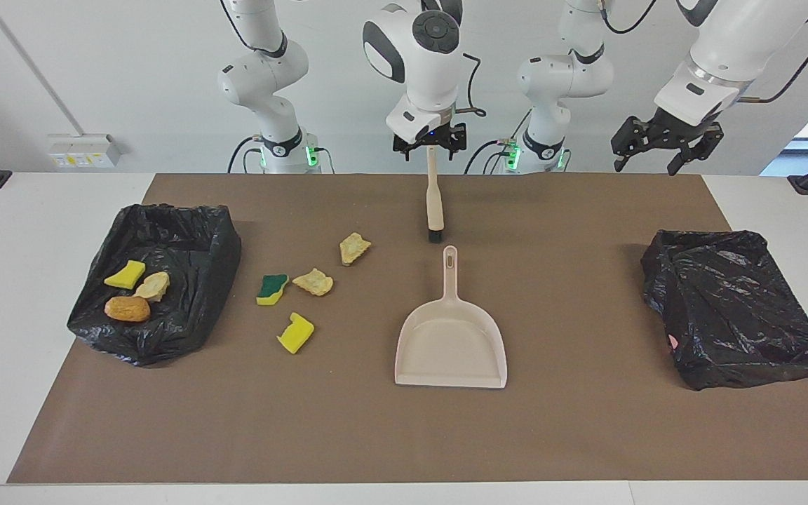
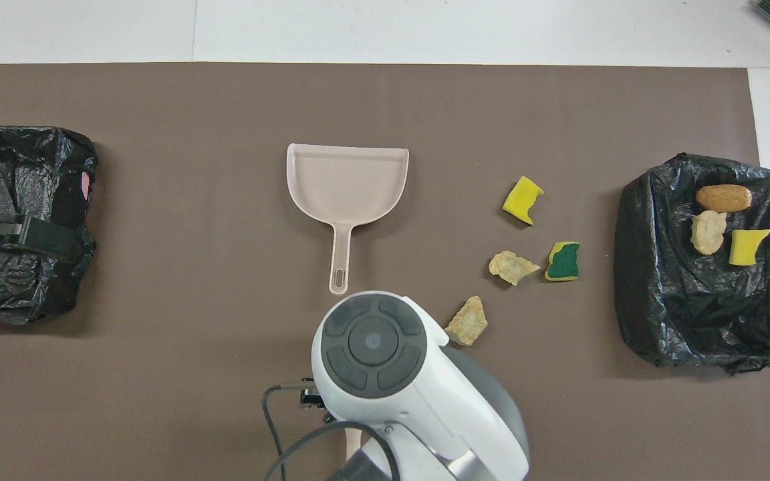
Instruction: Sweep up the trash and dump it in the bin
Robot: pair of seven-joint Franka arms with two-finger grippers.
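The trash [image 1: 313, 281] is split. Three pieces lie in the black-lined bin [image 1: 165, 214] at the right arm's end of the desk [image 1: 376, 435]. Four lie loose on the desk between that bin and the dustpan [image 1: 450, 344].

The brush [image 1: 434, 200] seems to lie flat on the desk, just nearer to the robots than the dustpan's handle. Its handle reaches back below the jaws of the right gripper [image 1: 431, 144]. Those jaws look spread well above the handle, not clamped on it. The left gripper [image 1: 663, 151] waits with open jaws over the second bin [image 1: 734, 308], at the left arm's end.

The nearest danger is probably the brush. With nothing gripping it, it can be knocked against the dustpan's handle or toward the nearest pale chunk [image 1: 355, 247] and lie awkwardly for a fresh grasp. Nothing holds the dustpan either, and its mouth faces away from the loose pieces. A sweep could push it along or scatter the light sponges past it.
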